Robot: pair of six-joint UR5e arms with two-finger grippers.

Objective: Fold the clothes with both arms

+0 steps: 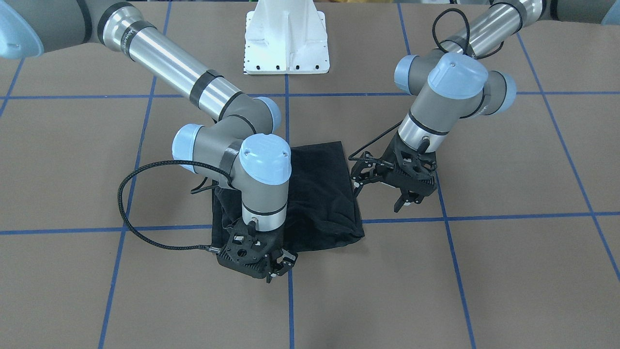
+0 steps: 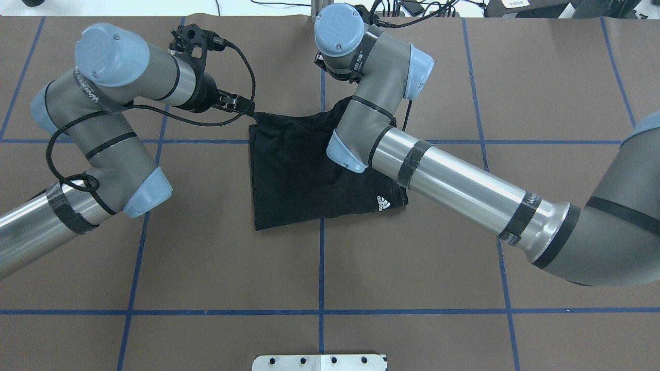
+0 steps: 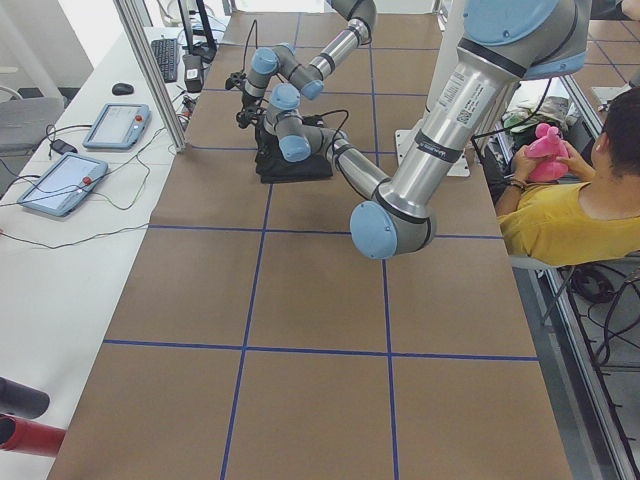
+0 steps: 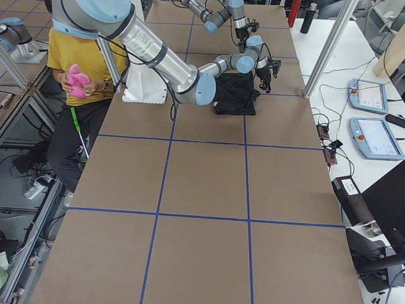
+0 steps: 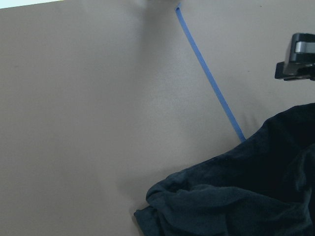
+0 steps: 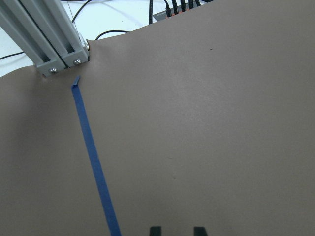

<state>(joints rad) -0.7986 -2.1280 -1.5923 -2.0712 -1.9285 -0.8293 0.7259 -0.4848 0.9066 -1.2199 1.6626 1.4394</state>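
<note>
The clothes are one black T-shirt (image 1: 322, 194), folded into a rough rectangle at the table's middle, with a small white logo (image 2: 382, 202) showing on the side near the robot. My left gripper (image 1: 408, 201) hangs open just off the shirt's side edge, holding nothing; in the overhead view the left gripper (image 2: 242, 105) sits by the shirt's far corner. The left wrist view shows that rumpled corner (image 5: 231, 196). My right gripper (image 1: 281, 269) stands open just past the shirt's far edge. Its fingertips (image 6: 156, 230) show bare table between them.
The white pedestal base (image 1: 286, 43) stands behind the shirt. Blue tape lines (image 2: 322, 268) grid the brown table. A seated person in a yellow top (image 3: 570, 215) holds a pink toy beside the table. Control tablets (image 4: 373, 136) lie on a side bench. An aluminium post (image 6: 49, 44) stands at the far edge.
</note>
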